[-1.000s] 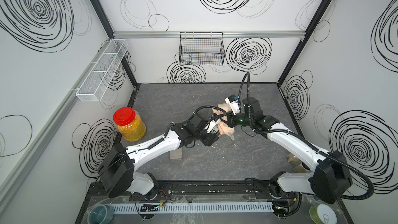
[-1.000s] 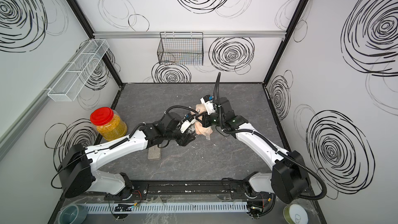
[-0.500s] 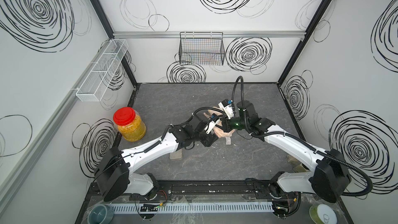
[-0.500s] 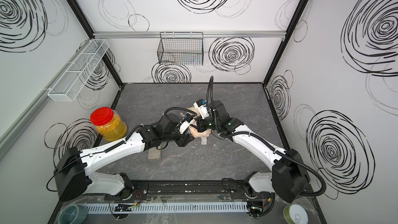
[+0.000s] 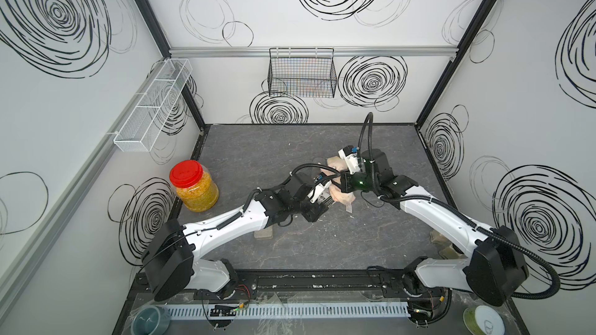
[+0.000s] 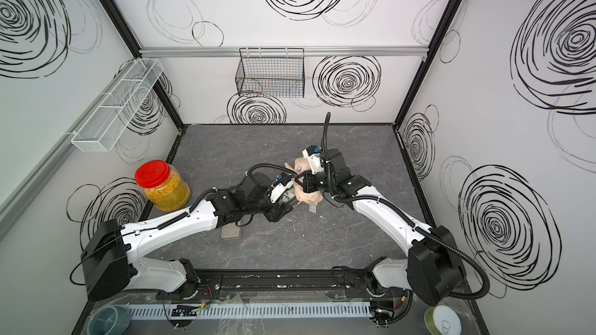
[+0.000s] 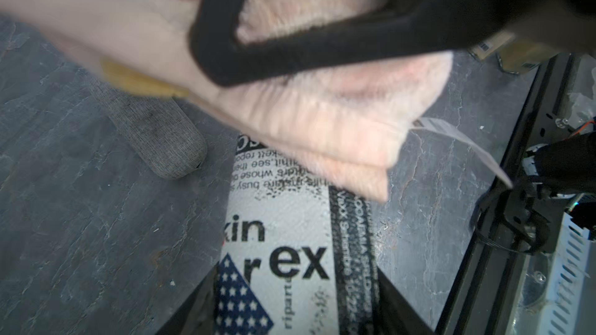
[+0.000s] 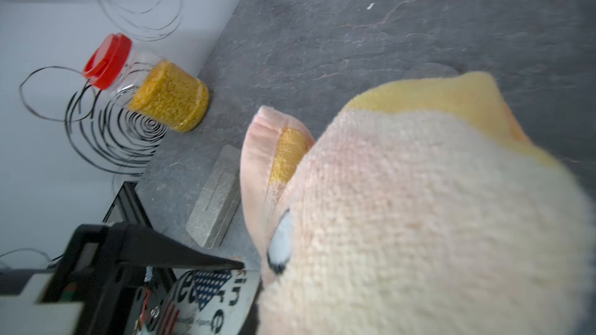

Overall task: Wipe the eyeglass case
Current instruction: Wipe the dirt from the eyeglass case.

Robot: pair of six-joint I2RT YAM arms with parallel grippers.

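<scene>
Now, the left gripper has its fingers clamped on either side of the printed eyeglass case, which seems held well above the table near the middle. The right gripper is pinched shut on the pink cloth, folded over the case's far end & touching it. Vs a sec ago: right gripper + cloth slid along the case toward the left arm, then came part way back, while the left grip barely moved. That reads as one rub stroke, so wiping is under way; prob. more passes needed, since the near half shows bare. Left arm stretches low from its base to mid table. Right arm reaches in opposite it, wrist bent down over the case. A grey fabric case lies untouched nearby.
</scene>
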